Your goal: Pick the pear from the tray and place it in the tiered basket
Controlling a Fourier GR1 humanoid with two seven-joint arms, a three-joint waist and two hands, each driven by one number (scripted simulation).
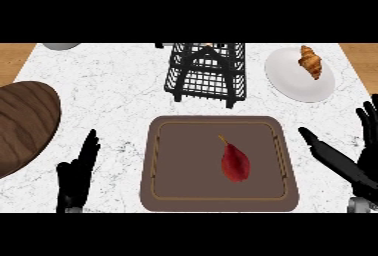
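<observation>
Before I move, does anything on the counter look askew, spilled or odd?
Nothing stands out. The pear lies in the tray, the basket stands upright behind it, and a croissant sits on its plate.

Readable text: none is showing anywhere in the head view.
Tray (159,165): no label, brand or number is appearing on its brown rim or floor.
Tiered basket (205,75): black wire only, nothing written is showing.
Plate (291,80): plain white, no mark is showing.
Desk (111,85): marble veining only, no sign or lettering is showing.
</observation>
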